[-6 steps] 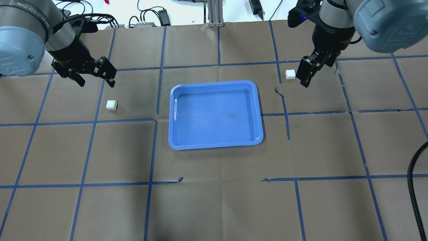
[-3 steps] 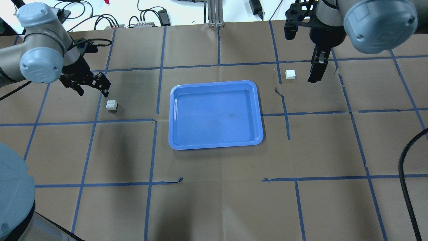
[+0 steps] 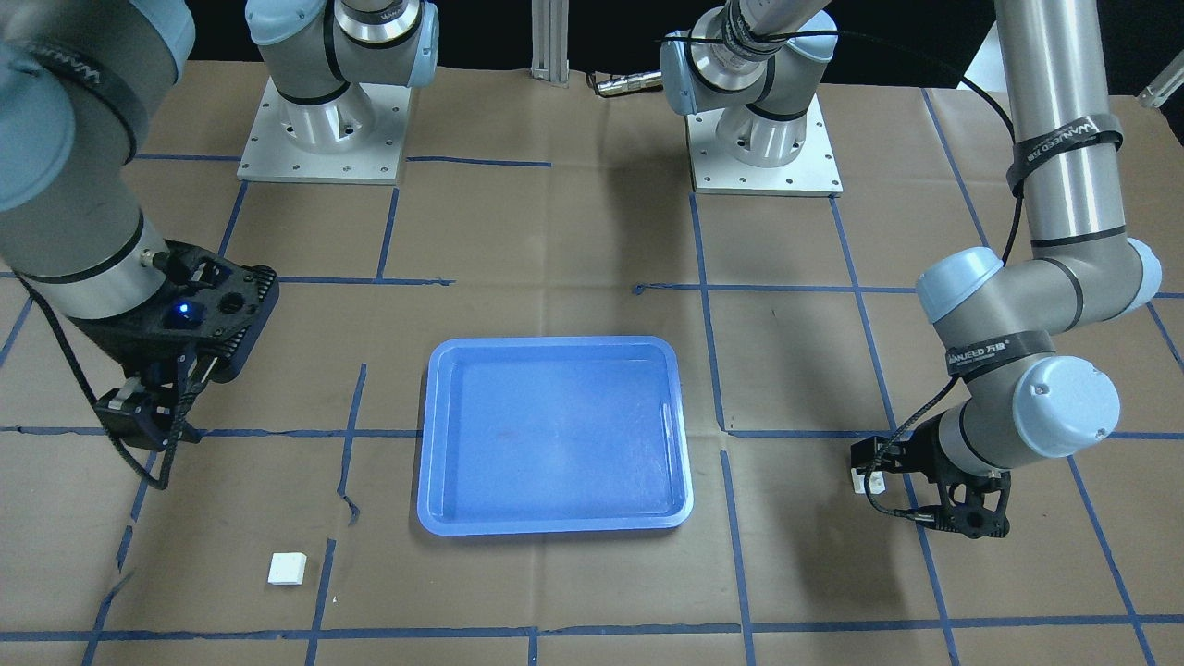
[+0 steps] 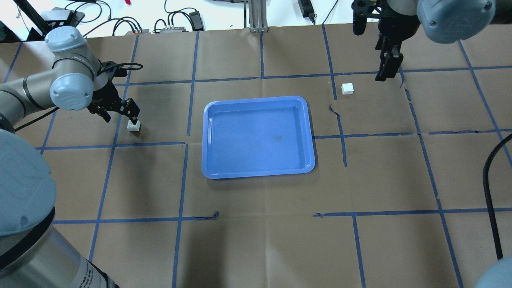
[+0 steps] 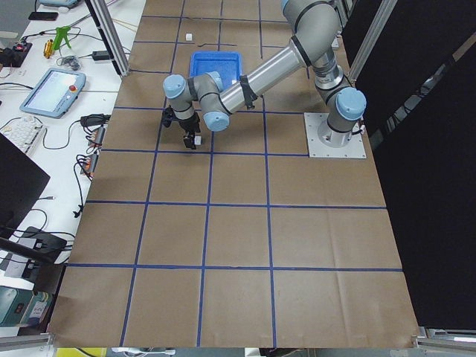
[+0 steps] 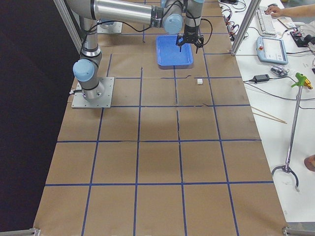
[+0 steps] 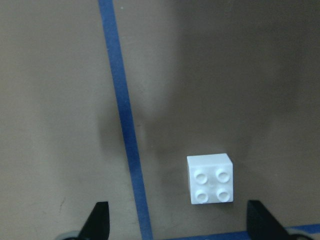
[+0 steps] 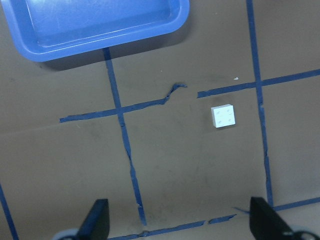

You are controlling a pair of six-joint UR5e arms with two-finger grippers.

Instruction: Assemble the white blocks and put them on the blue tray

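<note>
One white block (image 4: 134, 127) lies left of the blue tray (image 4: 258, 136). My left gripper (image 4: 121, 117) is open and low beside it, with one finger at the block's edge. In the left wrist view the block (image 7: 210, 178) sits just ahead of the open gripper (image 7: 180, 227), nearer the right-hand finger. The other white block (image 4: 347, 89) lies right of the tray. My right gripper (image 4: 386, 70) is open, raised, and apart from it on its far right side. The right wrist view shows this block (image 8: 223, 116) and a tray corner (image 8: 95, 25). The tray is empty.
Brown paper with a grid of blue tape (image 4: 188, 144) covers the table. Cables and power bricks (image 4: 176, 22) lie past the far edge. A black cable (image 4: 490, 188) hangs at the right. The arm bases (image 3: 763, 139) stand at the robot side.
My left gripper has come down and towards the left block, ending beside it. My right gripper has turned and drawn back from the right block towards the far edge. Both blocks have stayed put.
</note>
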